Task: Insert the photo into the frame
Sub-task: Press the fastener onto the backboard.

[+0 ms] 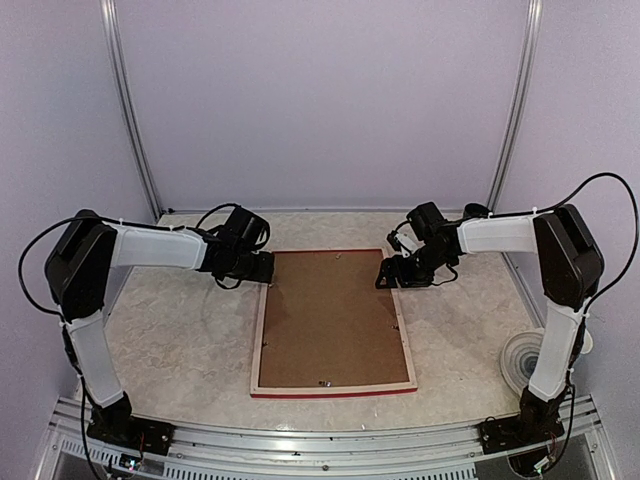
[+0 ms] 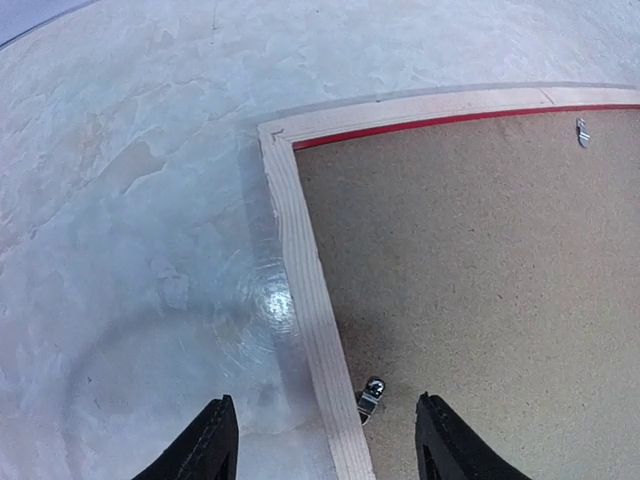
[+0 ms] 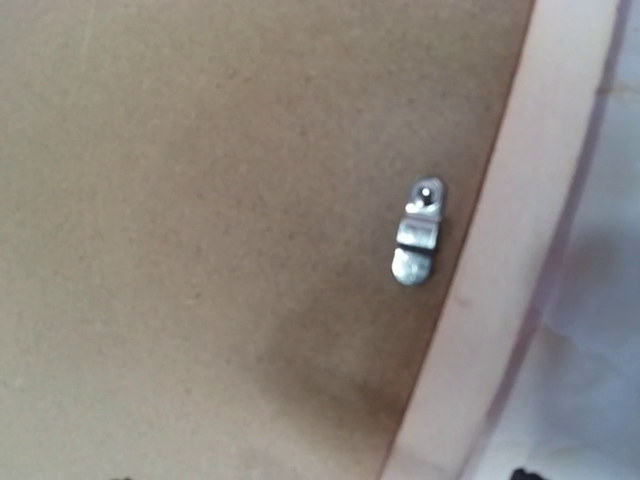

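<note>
Top external: thin red rectangular frame [image 1: 333, 391] face-down, brown hardboard backing [image 1: 333, 320] uppermost, prob. for clip [image 2: 370, 398] access. Left gripper [image 2: 325, 420] parted astride its edge, right gripper [image 1: 390, 277] spread wide; both empty.

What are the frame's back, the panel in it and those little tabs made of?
The frame, seen from behind, looks like bare pale wood: faint lengthwise grain, red along the far and near edges. The backing panel seems to be hardboard: matte brown, finely speckled. The tab looks like stamped metal: shiny silver, pinned at one end.
</note>
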{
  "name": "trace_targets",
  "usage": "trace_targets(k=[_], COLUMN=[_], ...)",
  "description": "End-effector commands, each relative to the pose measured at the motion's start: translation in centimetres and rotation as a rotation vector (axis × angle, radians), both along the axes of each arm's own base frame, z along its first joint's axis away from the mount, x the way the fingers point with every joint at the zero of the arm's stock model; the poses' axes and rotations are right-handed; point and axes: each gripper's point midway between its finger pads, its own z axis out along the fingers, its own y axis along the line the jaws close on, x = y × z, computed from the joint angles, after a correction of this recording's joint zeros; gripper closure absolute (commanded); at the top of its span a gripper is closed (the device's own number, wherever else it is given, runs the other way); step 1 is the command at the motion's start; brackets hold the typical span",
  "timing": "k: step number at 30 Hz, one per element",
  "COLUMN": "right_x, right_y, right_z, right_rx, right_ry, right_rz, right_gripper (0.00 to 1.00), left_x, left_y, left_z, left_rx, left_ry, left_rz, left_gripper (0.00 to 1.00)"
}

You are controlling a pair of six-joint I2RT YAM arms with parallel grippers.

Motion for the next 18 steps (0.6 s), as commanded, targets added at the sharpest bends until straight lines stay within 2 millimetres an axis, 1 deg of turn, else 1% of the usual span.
trace_targets(k=[1,3,6,12,18], right_x=[-0.1,-0.2,-0.2,-0.3,-0.3], right_y=[-0.2,-0.2,-0.2,-0.1,0.0], right_z=[-0.6,-0.6,-0.6,-0.8,-0.9], right_rx=[-0.001,0.002,0.003,0.007,0.008], right_ry=[0.012,0.012,0.015,0.021,0.025], right_rz=[0.001,0.004,0.005,0.007,0.01], right_gripper=[0.2,0.19,0.19,0.2,0.2], left_x=[0.0,-0.2,-0.2,0.3,0.3], left_y=[-1.4,-1.3,-1.1,-0.8,-0.8], left_z=[-0.7,-2.1,-3.2,-3.6,-4.7], left_rx=[-0.019,0.001,-0.007,-0.012,0.009], left_ry=[0.042,0.091,0.133,0.16,0.185], left_rz=[-0.078,-0.092,-0.106,-0.127,-0.146], left_gripper=[0.39,0.38,0.38,0.38,0.39])
